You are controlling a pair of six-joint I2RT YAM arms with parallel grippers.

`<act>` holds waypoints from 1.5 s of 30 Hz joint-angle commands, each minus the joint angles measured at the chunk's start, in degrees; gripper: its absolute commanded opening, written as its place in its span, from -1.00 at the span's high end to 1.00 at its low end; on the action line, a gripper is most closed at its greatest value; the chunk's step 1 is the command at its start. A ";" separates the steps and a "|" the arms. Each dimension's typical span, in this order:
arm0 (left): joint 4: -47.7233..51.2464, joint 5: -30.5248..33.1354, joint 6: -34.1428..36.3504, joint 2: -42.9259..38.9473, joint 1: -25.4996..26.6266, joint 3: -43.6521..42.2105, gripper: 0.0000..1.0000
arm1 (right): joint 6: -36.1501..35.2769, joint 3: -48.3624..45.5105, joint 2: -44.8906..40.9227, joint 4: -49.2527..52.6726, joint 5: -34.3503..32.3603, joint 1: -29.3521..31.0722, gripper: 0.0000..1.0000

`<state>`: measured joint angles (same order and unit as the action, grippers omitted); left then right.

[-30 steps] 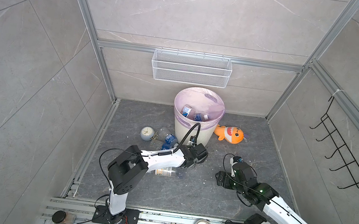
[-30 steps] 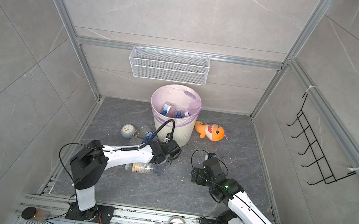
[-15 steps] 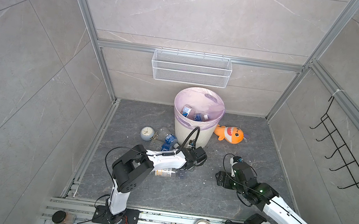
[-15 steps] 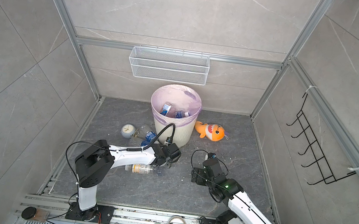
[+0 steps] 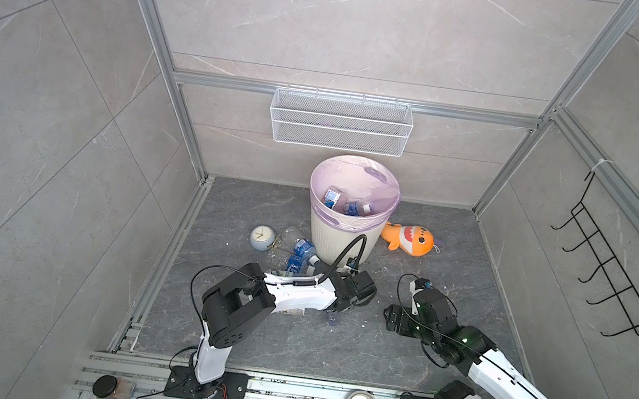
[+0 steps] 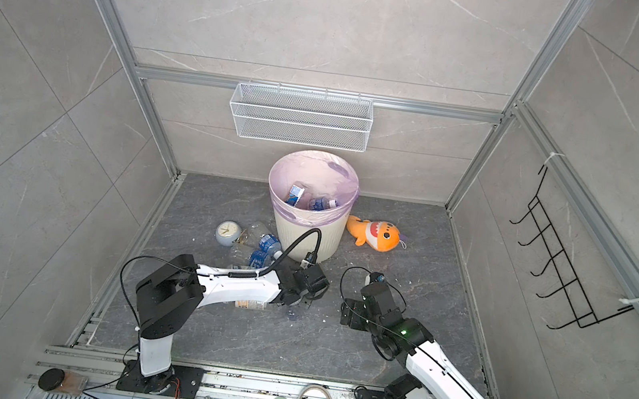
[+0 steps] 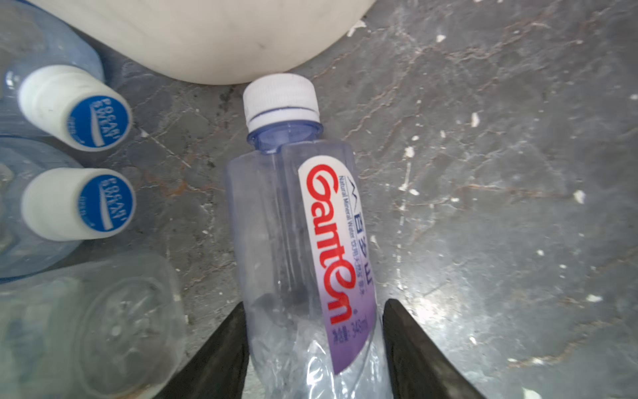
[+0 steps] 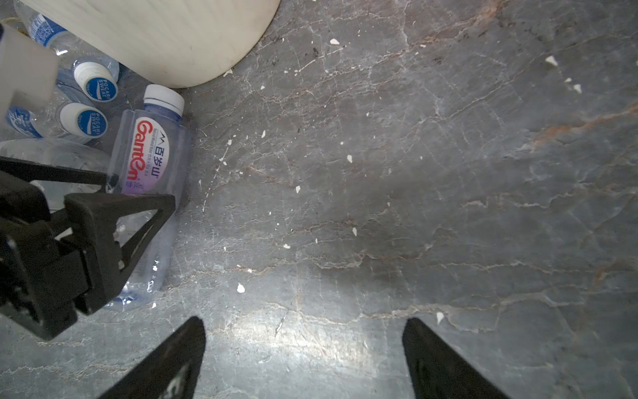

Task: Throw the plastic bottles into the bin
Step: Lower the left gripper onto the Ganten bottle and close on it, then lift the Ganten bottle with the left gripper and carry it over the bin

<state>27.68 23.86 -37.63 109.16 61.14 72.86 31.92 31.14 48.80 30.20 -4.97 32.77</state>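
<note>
Here, clear Ganten bottle (image 7: 297,241), white cap, red-lettered label, lying on floor, pinched between left fingers (image 7: 224,345); right fingers (image 8: 172,359) wide, empty.

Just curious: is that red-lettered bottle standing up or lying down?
Lying down. The red-lettered bottle rests lengthwise on the floor, cap toward the bin.

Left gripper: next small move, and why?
Probably lift straight up. The left gripper has its jaws against both sides of the Ganten bottle, which lies on the floor with its cap beside the bin. It needs height to clear the rim.
</note>
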 commanded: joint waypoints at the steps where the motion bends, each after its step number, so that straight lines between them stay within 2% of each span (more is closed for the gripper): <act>1: -1.39 -0.91 0.47 0.59 0.54 -0.75 -0.27 | -0.70 -0.33 0.16 -0.12 -1.02 0.29 -0.82; 3: -1.73 -1.25 0.53 0.78 0.55 -1.04 -0.35 | -0.71 -0.46 0.21 -0.14 -1.04 0.30 -0.82; 14: -3.78 -2.15 1.57 -0.08 0.93 -3.10 -0.40 | -0.65 -0.40 0.07 -0.03 -1.18 0.27 -0.82; 20: -6.33 -1.65 2.62 -3.20 1.76 -6.10 -0.19 | -0.58 -0.38 0.08 0.06 -1.22 0.28 -0.82; 24: -7.31 1.08 3.65 -6.59 3.06 -8.94 -0.15 | -0.59 -0.44 -0.02 0.04 -1.27 0.29 -0.81; 36: -25.03 8.80 9.67 -26.52 8.90 -27.20 -0.13 | -0.63 -0.60 -0.54 0.00 -1.31 0.31 -0.81; 45: -25.55 13.97 11.70 -43.45 11.77 -36.35 -0.14 | -0.67 -0.55 -0.45 0.01 -1.27 0.33 -0.81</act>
<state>4.29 33.82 -27.99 70.32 72.31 37.87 31.92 31.09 48.73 30.20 -5.21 32.77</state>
